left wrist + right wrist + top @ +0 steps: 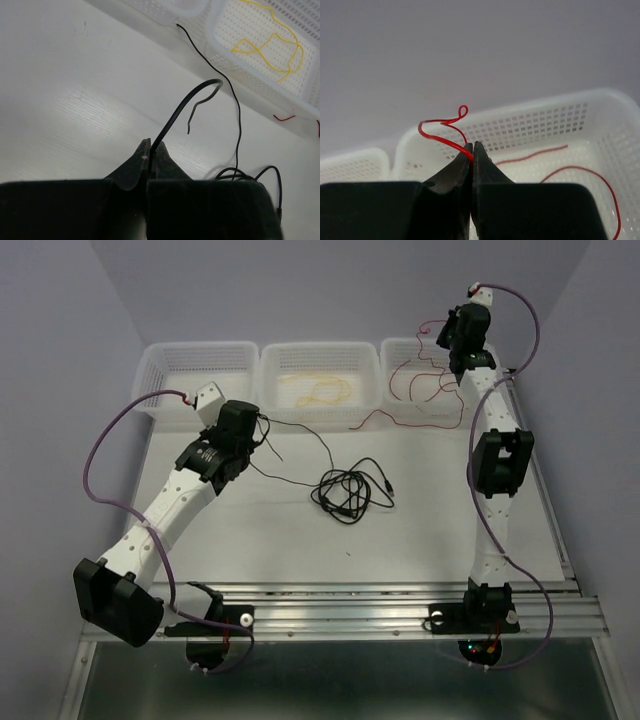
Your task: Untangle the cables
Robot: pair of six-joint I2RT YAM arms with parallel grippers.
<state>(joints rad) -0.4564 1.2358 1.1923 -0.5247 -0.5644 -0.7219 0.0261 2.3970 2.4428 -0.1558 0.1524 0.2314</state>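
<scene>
A black cable (345, 490) lies in a tangled coil on the white table, with one strand running left to my left gripper (262, 428). That gripper (150, 146) is shut on the black cable (192, 97), whose end curls up past the fingertips. A yellow cable (318, 390) lies in the middle basket and also shows in the left wrist view (277, 45). A red cable (425, 390) lies partly in the right basket, with a strand trailing out over the table. My right gripper (443, 332) is raised above that basket, and it (472, 147) is shut on the red cable (440, 131).
Three white perforated baskets stand along the back edge: the left one (160, 380), the middle one (275, 365) and the right one (400, 352). Purple arm cables (105, 440) loop beside both arms. A metal rail (350, 605) runs along the near edge.
</scene>
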